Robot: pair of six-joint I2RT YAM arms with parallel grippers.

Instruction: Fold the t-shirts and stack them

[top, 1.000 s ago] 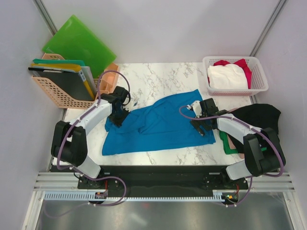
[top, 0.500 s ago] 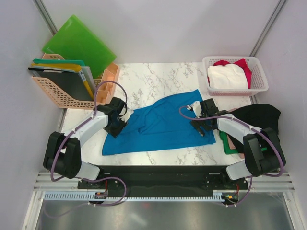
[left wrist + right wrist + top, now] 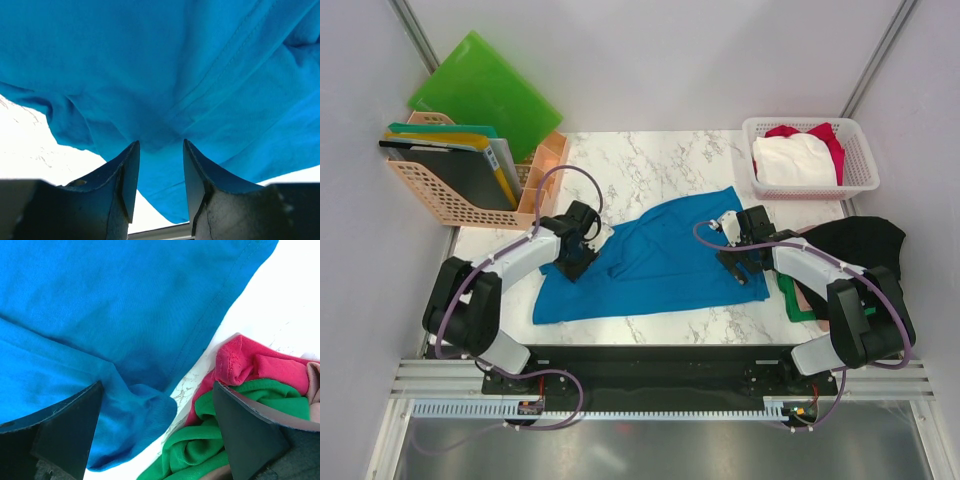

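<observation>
Top external view: a marble table [image 3: 660, 160] with one shirt laid out, several more waiting, and no folded stack anywhere in sight.
Blue t-shirt [image 3: 660, 260]: spread nearly flat on a slant across the middle of the table, between the two arms. It is rumpled at its left side and bunched at its lower right corner, with no fold made in it yet.
Heap at the right edge: a black t-shirt [image 3: 865, 240] lies crumpled beyond the right arm. A green t-shirt [image 3: 200, 440] and a magenta-red t-shirt [image 3: 250, 360] are tangled just beside the blue hem. All three are unfolded.
Basket [image 3: 855, 180]: at the far right corner, holding a white t-shirt [image 3: 790, 160] with a red t-shirt [image 3: 820, 132] behind it. Whether these are properly folded cannot be told.
Left gripper [image 3: 160, 145]: low over the left part of the blue shirt, jaws partly apart. Cloth shows in the gap, but nothing looks pinched.
Right gripper [image 3: 156, 390]: jaws spread wide and empty, over the right hem where blue cloth meets the heap.
Done so far: judging by the layout, only the spreading and smoothing of the blue shirt.
Left to do: every fold of the blue shirt, then the same for the heap, then the stacking. The task looks to be at an early stage.
</observation>
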